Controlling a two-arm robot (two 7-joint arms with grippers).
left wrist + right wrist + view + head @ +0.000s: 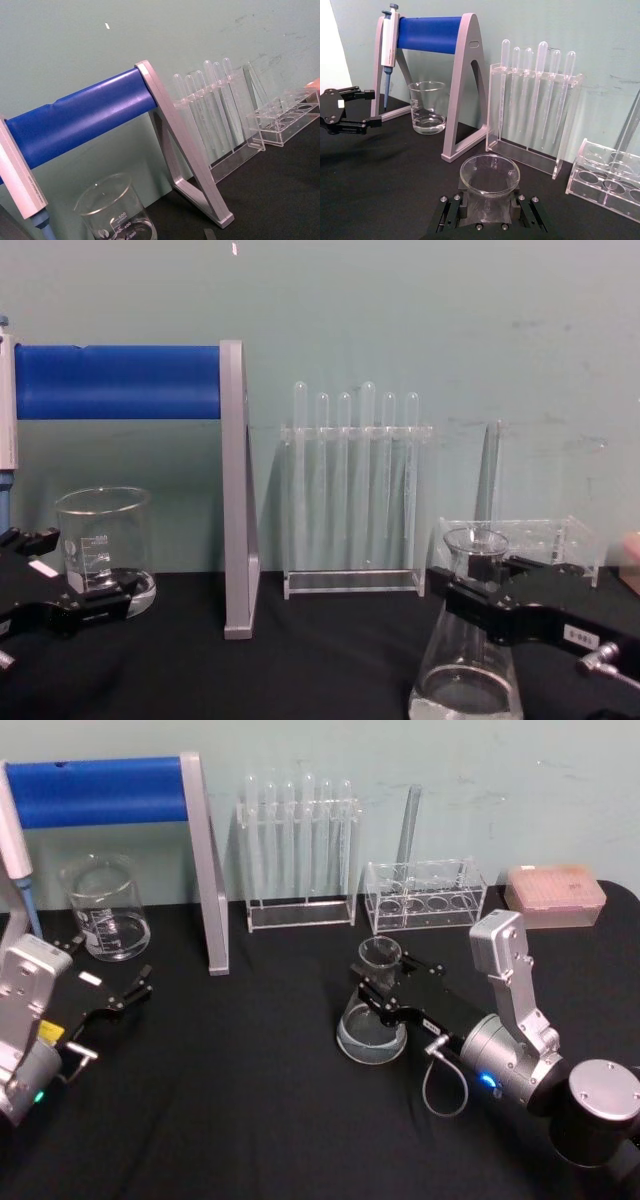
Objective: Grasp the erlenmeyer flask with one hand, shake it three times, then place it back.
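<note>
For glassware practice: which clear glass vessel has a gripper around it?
The conical clear glass erlenmeyer flask, its neck inside the right gripper; the squat cylindrical glass beaker stands free near the open left gripper.

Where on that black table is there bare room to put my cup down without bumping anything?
The widest bare patch of table lies at the front middle, between the left gripper and the erlenmeyer flask held by the right gripper. The back edge is crowded: beaker, pipette stand, test tube rack, second rack, pink box.
</note>
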